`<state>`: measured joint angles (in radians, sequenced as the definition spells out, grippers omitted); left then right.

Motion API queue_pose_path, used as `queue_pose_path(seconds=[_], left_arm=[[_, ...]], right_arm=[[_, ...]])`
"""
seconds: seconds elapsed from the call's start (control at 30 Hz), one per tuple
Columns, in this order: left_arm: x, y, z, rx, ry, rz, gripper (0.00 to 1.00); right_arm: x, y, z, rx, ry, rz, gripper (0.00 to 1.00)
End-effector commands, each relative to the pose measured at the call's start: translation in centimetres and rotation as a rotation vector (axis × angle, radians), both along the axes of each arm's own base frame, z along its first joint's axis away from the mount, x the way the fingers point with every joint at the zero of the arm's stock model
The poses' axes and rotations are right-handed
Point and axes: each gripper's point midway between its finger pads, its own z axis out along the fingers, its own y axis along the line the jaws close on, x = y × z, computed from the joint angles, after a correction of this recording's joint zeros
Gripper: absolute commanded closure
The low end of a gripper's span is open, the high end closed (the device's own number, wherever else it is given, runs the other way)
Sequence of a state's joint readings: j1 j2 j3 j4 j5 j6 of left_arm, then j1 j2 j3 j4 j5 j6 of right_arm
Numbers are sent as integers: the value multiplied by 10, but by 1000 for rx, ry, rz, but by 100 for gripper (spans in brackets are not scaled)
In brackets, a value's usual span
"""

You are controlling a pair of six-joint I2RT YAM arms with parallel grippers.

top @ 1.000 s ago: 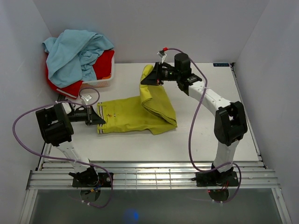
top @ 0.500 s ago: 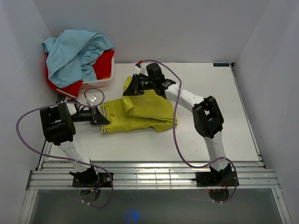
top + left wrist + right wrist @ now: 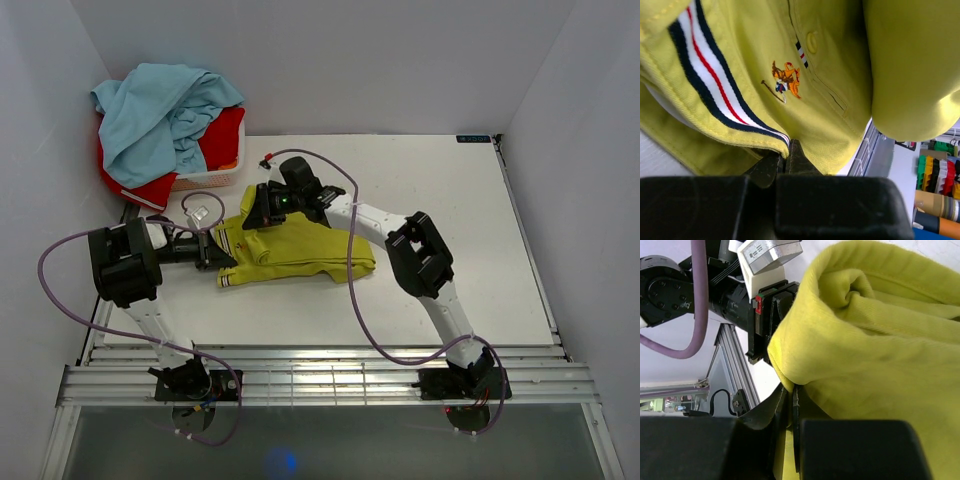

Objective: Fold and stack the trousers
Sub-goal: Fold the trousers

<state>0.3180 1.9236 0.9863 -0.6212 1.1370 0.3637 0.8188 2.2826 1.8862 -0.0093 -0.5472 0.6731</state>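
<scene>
On the white worktop (image 3: 480, 250), the chartreuse trousers (image 3: 300, 250) lie half-folded left of centre, toward the left edge, with the legs doubled back over the waistband. The cloth looks light, soft and limp, likely to sag wherever unsupported; hems and waistband corners seem the surest holds. The left gripper (image 3: 225, 260) is clamped on the waistband edge, and the right gripper (image 3: 250, 213) pinches the folded-over leg end just beside it. The left wrist view shows the striped waistband trim (image 3: 715, 80) and a small embroidered emblem (image 3: 783, 82) up close. Only the overhead view takes in the whole fold.
</scene>
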Motion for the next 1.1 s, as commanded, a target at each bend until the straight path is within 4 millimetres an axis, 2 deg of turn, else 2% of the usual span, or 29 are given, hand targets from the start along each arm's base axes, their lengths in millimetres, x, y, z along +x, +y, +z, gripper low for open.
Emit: queue_pose_path(seconds=[0.0, 0.17, 0.43, 0.5, 0.6, 0.73, 0.77, 0.83, 0.87, 0.93, 0.97, 1.0, 1.07], left_arm=[[0, -7, -2, -30, -22, -9, 100], [-4, -7, -9, -28, -4, -4, 100], [-5, -6, -21, -11, 23, 19, 100], [-4, -6, -22, -19, 26, 26, 100], [-2, -8, -20, -42, 29, 29, 100], [-1, -7, -22, -37, 33, 33, 100], [0, -7, -21, -37, 26, 34, 100], [-1, -8, -21, -38, 34, 38, 100], [-1, -8, -20, -40, 38, 42, 95], [-1, -5, -14, -53, 32, 60, 74], [2, -2, -11, -54, 13, 75, 61], [6, 7, 1, -61, 12, 127, 41], [5, 19, 8, -51, 8, 188, 31]], right_arm=[[-2, 22, 35, 90, -68, 16, 92], [-10, 37, 29, 98, -45, 23, 92], [-13, 38, 47, 101, -3, -6, 92], [-15, 37, 44, 90, 18, -15, 92], [-17, 42, 26, 68, 41, -19, 92], [-27, 58, 20, 82, 47, 2, 92], [-26, 62, 25, 99, 33, 7, 92], [-25, 68, 12, 88, 32, 6, 92], [-27, 70, 9, 87, 33, 9, 92], [-27, 71, -4, 68, 44, 5, 92], [-25, 71, -8, 65, 44, -2, 92], [-23, 70, -12, 58, 47, -5, 92], [-22, 70, -11, 65, 40, -4, 92]])
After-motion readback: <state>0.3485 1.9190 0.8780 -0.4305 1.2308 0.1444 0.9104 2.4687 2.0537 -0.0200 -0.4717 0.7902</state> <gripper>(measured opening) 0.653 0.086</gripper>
